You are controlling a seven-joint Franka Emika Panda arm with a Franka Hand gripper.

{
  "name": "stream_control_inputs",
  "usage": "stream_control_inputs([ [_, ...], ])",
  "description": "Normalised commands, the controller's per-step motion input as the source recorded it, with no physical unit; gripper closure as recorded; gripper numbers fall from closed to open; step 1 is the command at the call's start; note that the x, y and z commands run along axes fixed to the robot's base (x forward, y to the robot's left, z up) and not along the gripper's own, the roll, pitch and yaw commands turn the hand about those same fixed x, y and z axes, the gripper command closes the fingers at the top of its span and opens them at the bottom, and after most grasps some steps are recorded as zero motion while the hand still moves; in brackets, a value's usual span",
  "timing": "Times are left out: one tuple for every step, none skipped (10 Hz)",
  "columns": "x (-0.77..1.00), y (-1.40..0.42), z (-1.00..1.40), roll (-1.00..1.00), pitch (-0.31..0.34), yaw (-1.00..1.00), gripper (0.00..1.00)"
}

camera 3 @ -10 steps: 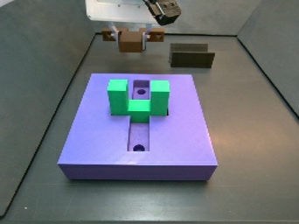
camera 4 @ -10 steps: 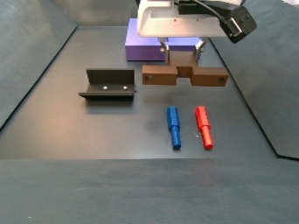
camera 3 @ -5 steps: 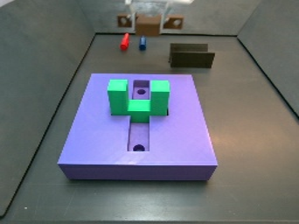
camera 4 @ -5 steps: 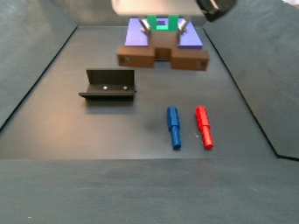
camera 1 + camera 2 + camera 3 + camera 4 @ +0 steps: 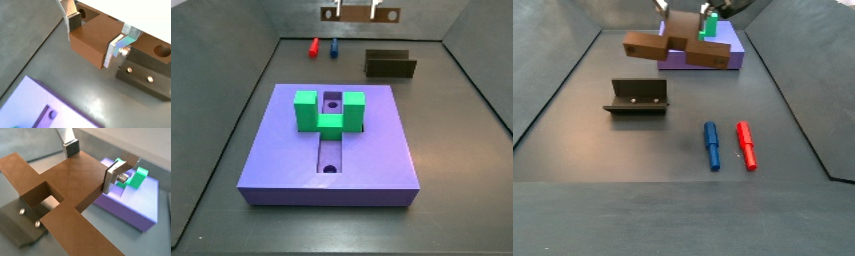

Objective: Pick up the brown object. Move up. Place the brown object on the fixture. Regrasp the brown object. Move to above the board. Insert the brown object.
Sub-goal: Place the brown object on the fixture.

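Observation:
My gripper [image 5: 358,10] is shut on the brown object [image 5: 360,15] and holds it high in the air at the far end of the floor. In both wrist views the silver fingers [image 5: 121,44] [image 5: 115,172] clamp the block's middle part [image 5: 90,44] [image 5: 60,193]. In a side view the brown object [image 5: 675,45] hangs tilted above and just beyond the dark fixture [image 5: 636,97]. The fixture also shows in a side view [image 5: 390,64] and in both wrist views [image 5: 143,78] [image 5: 19,224], below the block. The purple board [image 5: 372,150] carries a green U-shaped block [image 5: 327,110].
A red pin [image 5: 747,145] and a blue pin [image 5: 711,145] lie side by side on the floor; they also show in a side view, red [image 5: 313,47] and blue [image 5: 334,46]. Grey walls enclose the floor.
My gripper has risen with the brown object higher above the floor. It has drifted sideways toward the fixture, and the block now hangs tilted.

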Motion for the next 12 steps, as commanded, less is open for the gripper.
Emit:
stream_control_inputs([
  [0.59, 0.16, 0.16, -0.97, 0.0, -0.23, 1.0],
  [0.65, 0.17, 0.03, -0.68, 0.229, -0.04, 1.0],
  [0.65, 0.27, 0.0, -0.57, 0.357, 0.03, 1.0],
  [0.53, 0.23, 0.0, -0.51, 0.323, 0.17, 1.0],
  [0.25, 0.08, -0.13, -0.29, 0.023, 0.03, 1.0],
  [0.34, 0.0, -0.23, -0.21, 0.006, 0.0, 1.0],
  [0.47, -0.02, -0.38, -0.21, 0.037, 0.0, 1.0],
  [0.41, 0.0, -0.57, -0.44, 0.0, 0.04, 1.0],
  [0.42, 0.01, -0.51, -0.48, 0.0, 0.15, 1.0],
  [0.35, 0.07, -0.53, -0.3, 0.0, 0.26, 1.0],
  [0.29, 0.15, -0.6, -0.33, 0.0, 0.35, 1.0],
  [0.37, 0.1, -0.43, -0.21, 0.0, 0.33, 1.0],
])
